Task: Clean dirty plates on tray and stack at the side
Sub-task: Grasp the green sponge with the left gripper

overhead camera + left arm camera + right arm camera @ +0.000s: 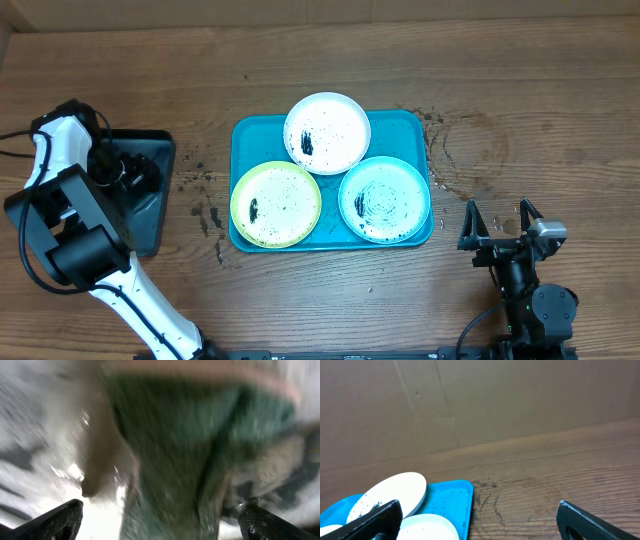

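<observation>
Overhead, my right gripper (499,225) stands wide open and empty, right of the turquoise tray (245,135), which carries the white plate (327,132), yellow-green plate (276,204) and teal-rimmed plate (385,199). My left arm (75,215) is over the black tray (150,215).

Left wrist: the left gripper (160,522) is spread wide; a blurred green shape (190,450) lies ahead, and I cannot tell whether they touch.

Right wrist: jaws wide, nothing between them; wooden table (560,475), cardboard wall (520,400) behind

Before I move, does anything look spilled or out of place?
Black specks lie on the table left of the tray and by its far right corner. The white plate sits tilted, overlapping the yellow-green plate and the teal plate.
</observation>
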`<action>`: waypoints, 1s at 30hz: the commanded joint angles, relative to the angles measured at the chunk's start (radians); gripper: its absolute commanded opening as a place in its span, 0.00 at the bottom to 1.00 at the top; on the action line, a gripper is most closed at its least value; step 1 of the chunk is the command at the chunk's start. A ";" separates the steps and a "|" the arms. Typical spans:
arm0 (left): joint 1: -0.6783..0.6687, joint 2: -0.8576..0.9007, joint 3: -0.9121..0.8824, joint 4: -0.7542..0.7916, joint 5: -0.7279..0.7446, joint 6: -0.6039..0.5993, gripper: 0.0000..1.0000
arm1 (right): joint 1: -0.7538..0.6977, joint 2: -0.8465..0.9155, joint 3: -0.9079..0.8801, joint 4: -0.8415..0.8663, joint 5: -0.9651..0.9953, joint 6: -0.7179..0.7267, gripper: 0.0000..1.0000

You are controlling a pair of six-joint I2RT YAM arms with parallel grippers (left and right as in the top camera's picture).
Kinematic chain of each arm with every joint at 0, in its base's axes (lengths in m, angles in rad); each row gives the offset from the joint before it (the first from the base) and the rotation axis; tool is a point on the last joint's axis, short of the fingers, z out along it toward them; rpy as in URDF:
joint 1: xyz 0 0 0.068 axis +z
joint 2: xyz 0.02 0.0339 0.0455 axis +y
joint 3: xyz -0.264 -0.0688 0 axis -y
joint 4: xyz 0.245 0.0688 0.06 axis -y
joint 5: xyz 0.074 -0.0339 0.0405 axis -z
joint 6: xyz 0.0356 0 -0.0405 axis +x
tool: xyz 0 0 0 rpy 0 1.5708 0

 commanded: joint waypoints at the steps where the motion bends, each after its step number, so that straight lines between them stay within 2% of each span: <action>1: -0.001 0.011 -0.002 -0.016 0.053 0.003 0.95 | 0.005 -0.008 -0.010 0.008 0.006 -0.007 1.00; 3: -0.001 0.011 -0.002 -0.016 0.054 0.012 0.77 | 0.005 -0.008 -0.010 0.007 0.006 -0.007 1.00; 7: -0.001 0.011 -0.002 0.004 0.044 0.012 0.49 | 0.005 -0.008 -0.010 0.007 0.006 -0.007 1.00; 10: -0.001 0.011 -0.002 0.015 0.043 0.012 0.35 | 0.005 -0.008 -0.010 0.008 0.006 -0.007 1.00; 13: -0.001 0.011 -0.002 0.026 0.043 0.012 0.06 | 0.005 -0.008 -0.010 0.007 0.006 -0.007 1.00; 14: -0.001 0.011 -0.002 0.033 0.043 0.012 0.04 | 0.005 -0.008 -0.010 0.007 0.006 -0.007 1.00; 18: -0.001 0.011 -0.002 0.064 0.023 0.011 0.04 | 0.005 -0.008 -0.010 0.008 0.006 -0.007 1.00; 19: -0.001 0.011 -0.002 0.080 0.005 0.011 0.10 | 0.005 -0.008 -0.010 0.007 0.006 -0.007 1.00; 20: -0.001 0.011 -0.002 0.095 -0.011 0.011 0.23 | 0.005 -0.008 -0.010 0.008 0.006 -0.007 1.00; 21: -0.001 0.011 -0.002 0.113 -0.035 0.012 0.48 | 0.005 -0.008 -0.010 0.007 0.006 -0.007 1.00; 23: -0.001 0.011 -0.002 0.164 -0.086 0.012 0.62 | 0.005 -0.008 -0.010 0.007 0.006 -0.007 1.00; 25: -0.001 0.011 -0.002 0.208 -0.114 0.012 0.85 | 0.005 -0.008 -0.010 0.008 0.006 -0.007 1.00; 28: 0.000 0.011 -0.002 0.272 -0.151 0.012 0.91 | 0.005 -0.008 -0.010 0.008 0.006 -0.007 1.00; 30: 0.000 0.011 -0.002 0.295 -0.155 0.012 0.92 | 0.005 -0.008 -0.010 0.008 0.006 -0.007 1.00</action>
